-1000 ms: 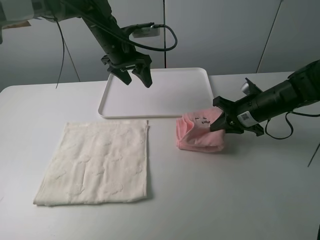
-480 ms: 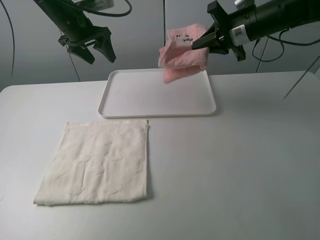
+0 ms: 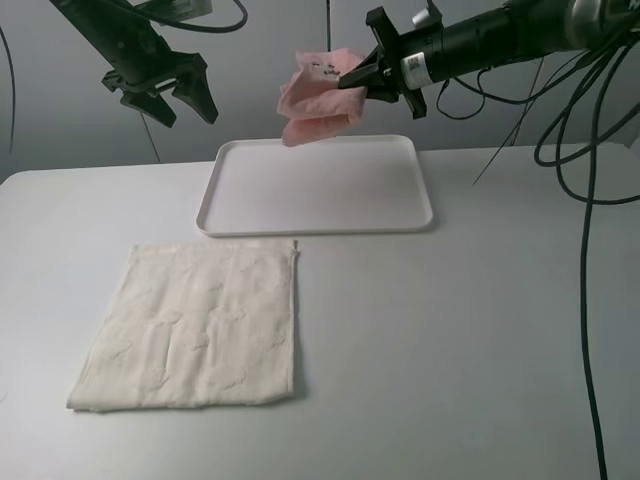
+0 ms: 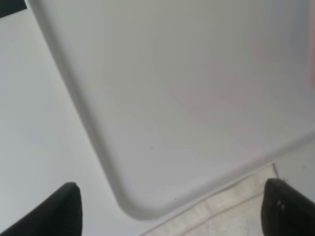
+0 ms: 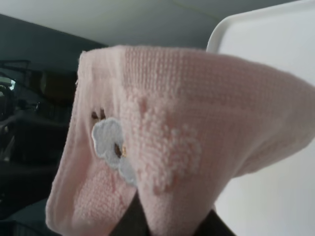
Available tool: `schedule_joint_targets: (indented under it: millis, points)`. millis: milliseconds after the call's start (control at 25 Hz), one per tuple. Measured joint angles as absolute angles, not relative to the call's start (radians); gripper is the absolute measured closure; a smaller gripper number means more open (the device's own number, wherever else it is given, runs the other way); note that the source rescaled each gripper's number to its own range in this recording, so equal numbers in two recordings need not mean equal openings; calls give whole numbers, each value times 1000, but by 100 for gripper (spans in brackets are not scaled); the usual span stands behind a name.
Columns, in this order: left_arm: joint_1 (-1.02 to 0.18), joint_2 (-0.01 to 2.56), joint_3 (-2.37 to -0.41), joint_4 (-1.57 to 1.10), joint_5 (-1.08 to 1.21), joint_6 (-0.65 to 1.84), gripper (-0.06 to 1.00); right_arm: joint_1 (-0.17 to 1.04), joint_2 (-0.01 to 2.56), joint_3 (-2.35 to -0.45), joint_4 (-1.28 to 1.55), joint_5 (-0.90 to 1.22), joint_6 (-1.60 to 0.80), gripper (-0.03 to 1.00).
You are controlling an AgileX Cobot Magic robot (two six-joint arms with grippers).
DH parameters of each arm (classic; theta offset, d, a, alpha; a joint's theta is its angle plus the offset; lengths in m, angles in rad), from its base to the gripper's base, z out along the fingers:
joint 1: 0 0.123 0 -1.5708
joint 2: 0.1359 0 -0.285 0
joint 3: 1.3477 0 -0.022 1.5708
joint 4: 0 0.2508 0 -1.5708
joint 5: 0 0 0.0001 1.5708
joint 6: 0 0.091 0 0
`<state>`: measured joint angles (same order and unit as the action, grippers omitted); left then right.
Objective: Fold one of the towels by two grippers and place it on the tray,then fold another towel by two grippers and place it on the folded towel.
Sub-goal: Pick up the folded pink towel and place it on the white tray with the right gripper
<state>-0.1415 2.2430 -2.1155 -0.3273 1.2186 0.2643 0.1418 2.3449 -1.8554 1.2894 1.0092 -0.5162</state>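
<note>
My right gripper (image 3: 352, 80) is shut on the folded pink towel (image 3: 312, 98) and holds it in the air above the far part of the white tray (image 3: 405, 214). In the right wrist view the pink towel (image 5: 167, 142) fills the frame, with a white patch, and the tray (image 5: 275, 59) lies behind it. The cream towel (image 3: 195, 328) lies spread flat on the table in front of the tray's left side. My left gripper (image 3: 180, 100) is open and empty, raised high to the left of the tray. The left wrist view shows its fingertips (image 4: 59, 209), a tray corner (image 4: 133, 206) and a strip of cream towel (image 4: 231, 206).
The white table (image 3: 470, 340) stretches out to the right and front of the tray. Black cables (image 3: 590, 200) hang down at the far right. A grey wall stands behind the table.
My right gripper lifted the pink towel off the table beside the tray, then carried it up and left over the tray. My left gripper rose and moved left, away from the tray.
</note>
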Motion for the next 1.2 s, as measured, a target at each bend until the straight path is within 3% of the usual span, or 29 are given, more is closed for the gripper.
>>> schedule_joint_targets:
  millis: [360,1000,1080,1200]
  points:
    - [-141,2243,-2115,-327,1219,264,-4,146,2532,-1864,1297,876,-597,87]
    - [-141,2259,-2114,-334,1219,264,-4,217,2546,-1866,1263,745,-600,87]
    - [-141,2258,-2112,-335,1219,264,-4,217,2546,-1868,1253,731,-598,77]
    - [-141,2258,-2112,-335,1219,264,-4,217,2546,-1868,1234,729,-596,35]
